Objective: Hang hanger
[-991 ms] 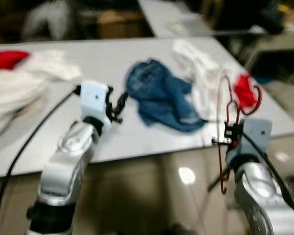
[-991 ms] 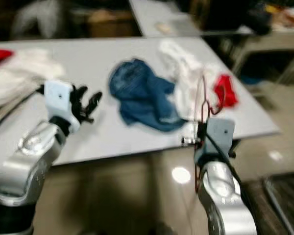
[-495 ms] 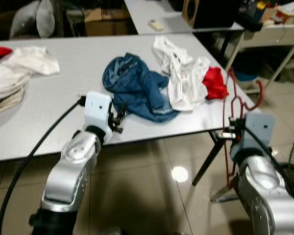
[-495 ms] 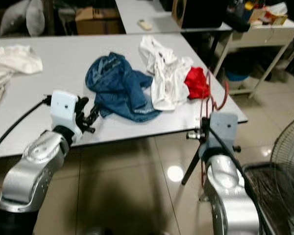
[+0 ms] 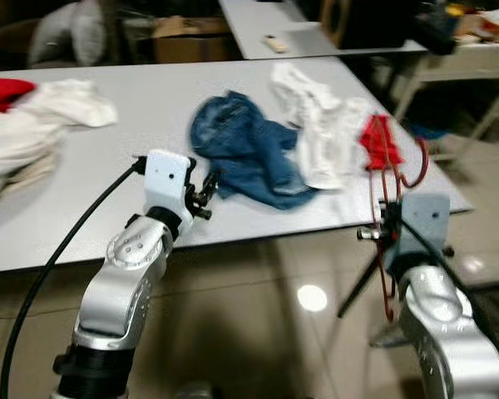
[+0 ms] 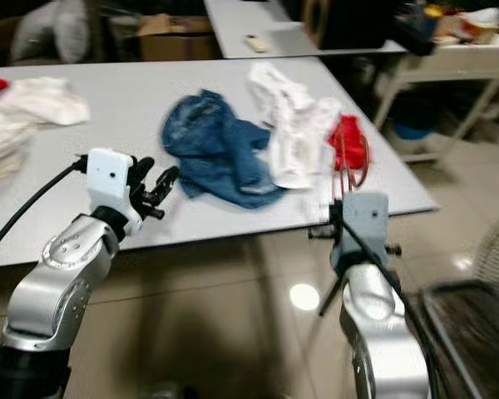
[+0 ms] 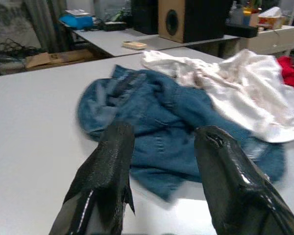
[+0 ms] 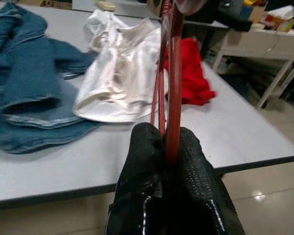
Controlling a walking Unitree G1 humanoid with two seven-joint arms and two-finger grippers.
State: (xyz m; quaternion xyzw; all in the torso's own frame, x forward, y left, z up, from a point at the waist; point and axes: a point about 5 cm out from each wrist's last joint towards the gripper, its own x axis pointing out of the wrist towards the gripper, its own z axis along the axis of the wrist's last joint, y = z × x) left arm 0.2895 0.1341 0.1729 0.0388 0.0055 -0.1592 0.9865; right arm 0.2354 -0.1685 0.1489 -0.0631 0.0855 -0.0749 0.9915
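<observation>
A thin red wire hanger (image 5: 389,170) stands upright in my right gripper (image 5: 386,233), whose black fingers (image 8: 142,161) are shut on its lower wires; it rises in front of the table's right end, its hook curling at the top. In the right wrist view the hanger (image 8: 170,73) runs up from between the pads. My left gripper (image 5: 205,191) hovers open over the white table (image 5: 133,116), short of a crumpled blue denim garment (image 5: 249,150). The left wrist view has both open fingers (image 7: 108,171) framing the denim (image 7: 157,117).
A white garment (image 5: 320,125) and a red cloth (image 5: 374,137) lie at the table's right end. A white pile with red cloth (image 5: 33,125) is at the left. A second table (image 5: 299,33), a side table (image 5: 474,50) and glossy tiled floor (image 5: 299,299) surround.
The whole picture has shifted, so the camera has moved. Both arms keep about the same pose; the right gripper still holds the hanger, the left stays open.
</observation>
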